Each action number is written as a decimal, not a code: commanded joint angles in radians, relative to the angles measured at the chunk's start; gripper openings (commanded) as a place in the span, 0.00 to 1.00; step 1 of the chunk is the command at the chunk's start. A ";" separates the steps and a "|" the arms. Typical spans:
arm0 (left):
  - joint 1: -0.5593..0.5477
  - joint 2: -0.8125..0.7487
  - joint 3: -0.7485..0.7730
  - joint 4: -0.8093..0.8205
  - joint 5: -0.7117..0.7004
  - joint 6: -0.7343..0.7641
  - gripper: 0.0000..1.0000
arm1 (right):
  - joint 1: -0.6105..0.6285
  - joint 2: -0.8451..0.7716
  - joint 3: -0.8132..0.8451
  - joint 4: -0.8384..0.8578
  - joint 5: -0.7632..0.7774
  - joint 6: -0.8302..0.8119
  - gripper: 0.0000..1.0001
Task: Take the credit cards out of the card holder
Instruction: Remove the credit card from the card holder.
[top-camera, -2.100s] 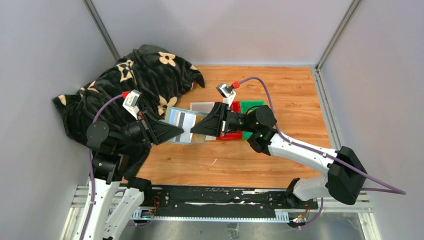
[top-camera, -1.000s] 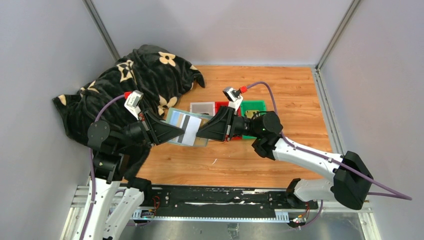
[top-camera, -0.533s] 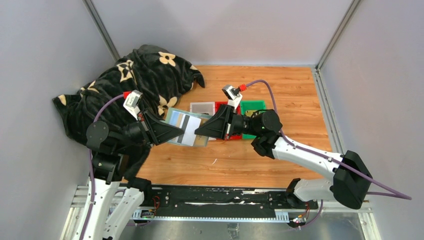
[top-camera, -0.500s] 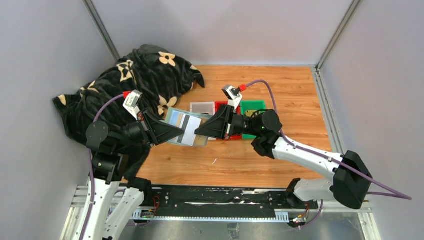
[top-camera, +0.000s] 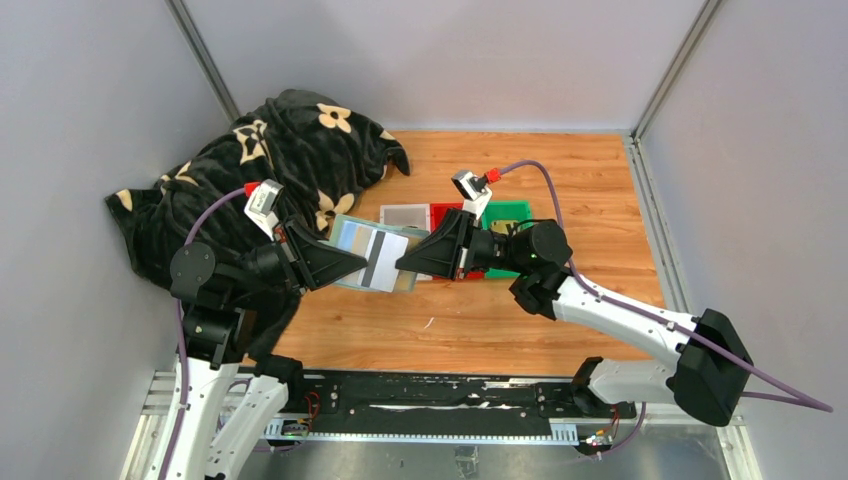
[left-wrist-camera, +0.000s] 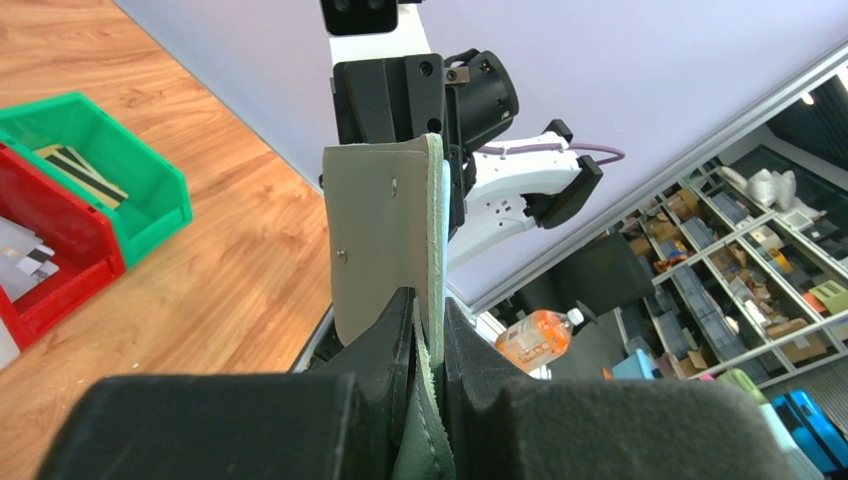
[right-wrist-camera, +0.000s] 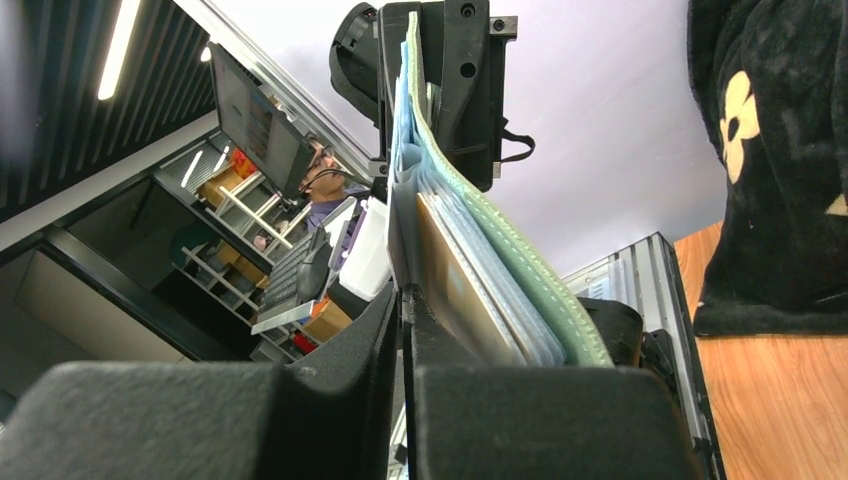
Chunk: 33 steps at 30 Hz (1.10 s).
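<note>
Holds the card holder (top-camera: 345, 238) above the wooden counter (top-camera: 560, 180), spread open, pale inside turned up toward the top camera. Clamps its left edge in the left pincer (top-camera: 362, 262), jaws closed tight on the sage flap. Pinches with the right pincer (top-camera: 399, 267), likewise closed, the edge of a white credit card (top-camera: 385, 258) with a dark stripe, slanted and lying across the holder's inside. In the right wrist view, a tan card (right-wrist-camera: 455, 285) tucked in the slots just beside that grip. Behind the holder, side by side on the counter: a pale tray (top-camera: 405, 215), a red bin (top-camera: 445, 210), a green bin (top-camera: 515, 212), with loose cards (left-wrist-camera: 85, 170) lying in the red and green ones. At far left, a black blanket (top-camera: 290, 150) with tan flowers.
</note>
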 joint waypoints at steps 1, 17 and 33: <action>0.001 -0.001 0.030 0.019 -0.002 0.014 0.00 | 0.013 0.001 -0.002 0.037 -0.018 -0.008 0.17; 0.000 0.000 0.038 0.014 -0.006 0.028 0.00 | 0.031 0.074 0.056 0.117 -0.015 0.038 0.17; 0.000 0.012 0.078 -0.054 -0.002 0.088 0.00 | -0.068 -0.150 -0.082 -0.071 -0.045 -0.045 0.00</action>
